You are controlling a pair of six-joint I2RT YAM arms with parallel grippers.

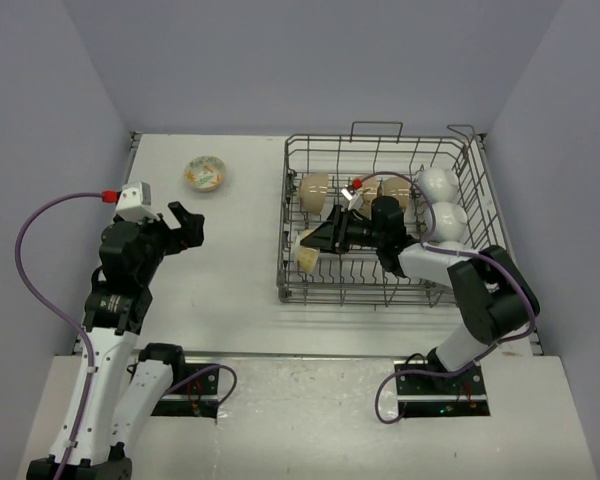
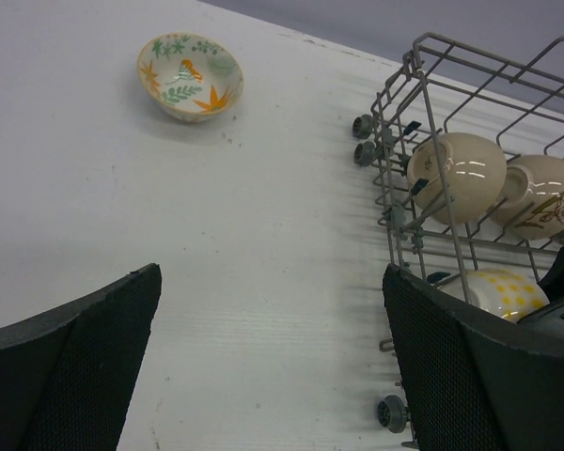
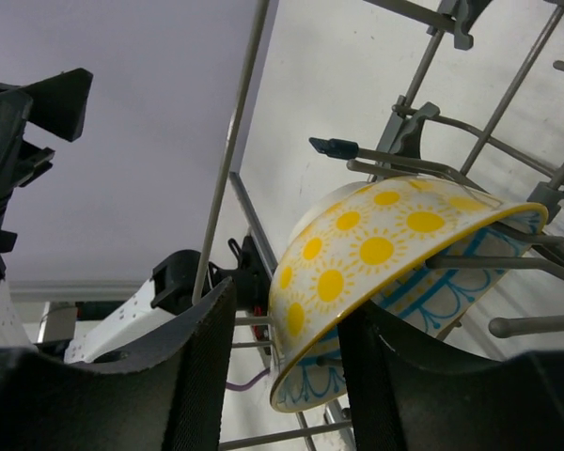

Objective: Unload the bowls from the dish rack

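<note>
The left arm is bent at the elbow, well to the left of the dish rack [image 1: 380, 296]. The left gripper [image 2: 273, 272] hangs over bare table with its jaws spread wide and nothing between them. A leaf-patterned bowl [image 1: 205, 173] sits upright on the table left of the rack's far corner.

In the rack's near-left corner a sun-patterned bowl [image 3: 376, 249] stands on edge among the tines, its yellow outside towards the left wall and its mouth towards the rack's middle. The right arm reaches low across the rack and hides whatever lies beneath it. The right gripper [image 3: 287, 319] straddles this bowl's rim with its jaws apart, and a gap shows at the outer finger. Contact at the inner finger cannot be made out.

Three beige bowls [image 2: 456, 174] lean along the rack's far side. Two white bowls [image 1: 437, 183] stand at its far-right side.
</note>
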